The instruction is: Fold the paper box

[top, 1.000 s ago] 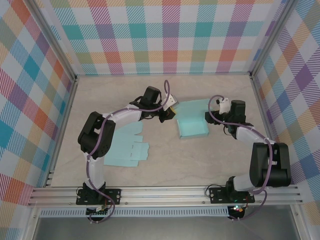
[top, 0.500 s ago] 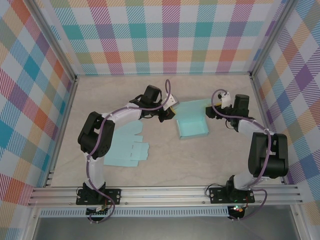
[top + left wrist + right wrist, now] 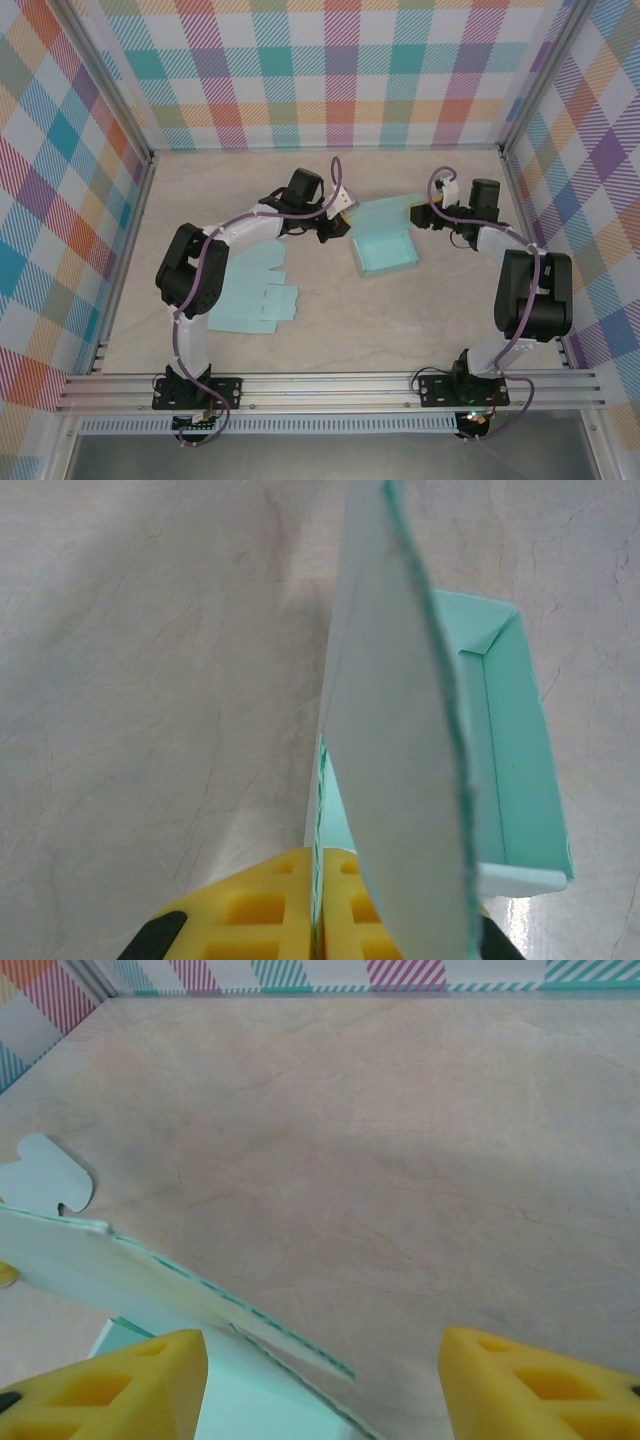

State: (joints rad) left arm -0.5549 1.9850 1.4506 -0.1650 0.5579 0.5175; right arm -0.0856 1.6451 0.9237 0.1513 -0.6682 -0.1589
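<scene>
The teal paper box (image 3: 386, 250) sits open-topped at mid-table, its back flap (image 3: 385, 211) tilted up. My left gripper (image 3: 341, 222) is at the box's back left corner, shut on a thin paper wall. In the left wrist view the yellow fingers (image 3: 270, 910) pinch that paper edge, with a pale flap (image 3: 400, 760) standing in front and the box interior (image 3: 505, 750) to the right. My right gripper (image 3: 431, 215) hovers open at the box's back right corner. In the right wrist view the right gripper (image 3: 320, 1345) straddles the flap edge (image 3: 150, 1280) without touching it.
A flat teal cut-out sheet (image 3: 255, 290) lies on the table to the left of the box, beside the left arm. Plaid walls enclose the table on three sides, with a metal rail (image 3: 330, 385) along the near edge.
The right gripper has moved from the box's right side back to its rear right corner. The back flap stands steeper than before. The left gripper has kept its hold without moving.
</scene>
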